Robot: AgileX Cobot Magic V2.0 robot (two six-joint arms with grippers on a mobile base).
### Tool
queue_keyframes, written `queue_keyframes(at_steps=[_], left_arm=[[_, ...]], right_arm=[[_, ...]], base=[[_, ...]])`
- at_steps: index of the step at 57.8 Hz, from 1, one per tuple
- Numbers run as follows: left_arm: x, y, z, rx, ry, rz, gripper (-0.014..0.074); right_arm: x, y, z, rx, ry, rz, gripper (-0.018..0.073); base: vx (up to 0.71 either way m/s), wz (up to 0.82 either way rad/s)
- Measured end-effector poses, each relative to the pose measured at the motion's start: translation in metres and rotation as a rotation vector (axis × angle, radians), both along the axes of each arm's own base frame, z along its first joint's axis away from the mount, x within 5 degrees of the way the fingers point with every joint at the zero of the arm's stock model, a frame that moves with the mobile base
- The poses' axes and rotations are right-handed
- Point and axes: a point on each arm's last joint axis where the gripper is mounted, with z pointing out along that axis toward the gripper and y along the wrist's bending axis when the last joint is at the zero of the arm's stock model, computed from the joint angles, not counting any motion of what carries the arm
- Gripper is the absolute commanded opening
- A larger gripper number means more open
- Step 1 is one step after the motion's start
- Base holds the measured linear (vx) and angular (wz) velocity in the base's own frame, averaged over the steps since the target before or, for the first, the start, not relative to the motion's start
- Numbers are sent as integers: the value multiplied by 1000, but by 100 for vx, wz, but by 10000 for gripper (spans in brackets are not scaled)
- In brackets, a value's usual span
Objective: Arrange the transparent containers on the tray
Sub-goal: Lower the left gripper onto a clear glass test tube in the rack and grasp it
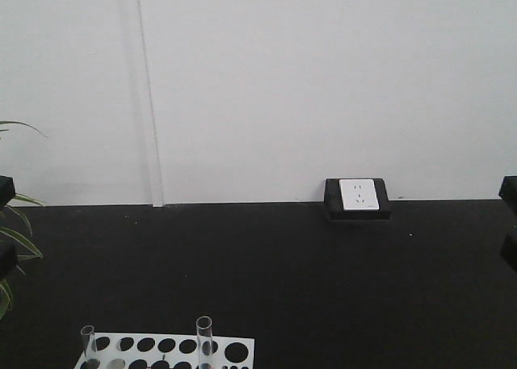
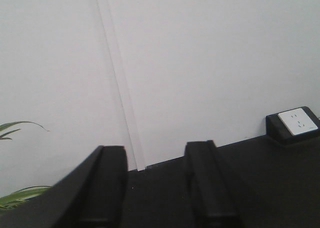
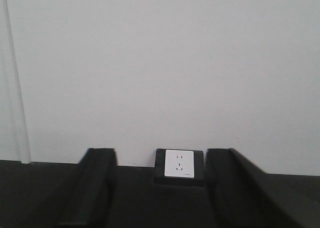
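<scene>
Left gripper (image 2: 156, 193), seen from its wrist camera: the two black fingers (image 2: 107, 188) stand apart with only bare black table (image 2: 270, 188) visible in the gap, so the gripper is spread and holds nothing. Right gripper (image 3: 162, 198), from its own wrist camera: likewise spread wide and empty. Beyond the left gripper, green plant leaves (image 2: 22, 198) lie to its left. A vertical wall seam (image 2: 122, 103) rises straight ahead between its fingers, and a socket box (image 2: 295, 124) sits ahead and well to its right at the table's far edge. The same box appears directly ahead of the right gripper, framed between its fingers. Front view: a shorter test tube (image 1: 89, 346) and a taller test tube (image 1: 203, 341) stand upright in a white perforated rack (image 1: 245, 341) at the near edge of the table. Neither wrist camera takes them in, so their position relative to either gripper cannot be told. A plain white wall (image 1: 323, 78) closes the scene.
</scene>
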Motion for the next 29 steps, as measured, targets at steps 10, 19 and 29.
queue_keyframes(at_steps=[10, 19, 29], left_arm=[[0, 0, 0, 0, 0, 0, 594], [0, 0, 1, -23, -8, -1, 580], [-1, 0, -20, -32, 24, -1, 563]], right_arm=[[0, 0, 1, 1, -8, 0, 727], [0, 0, 4, 56, -39, 4, 703], [10, 4, -7, 66, 5, 19, 635]], base=[[0, 0], [0, 0], [0, 0]])
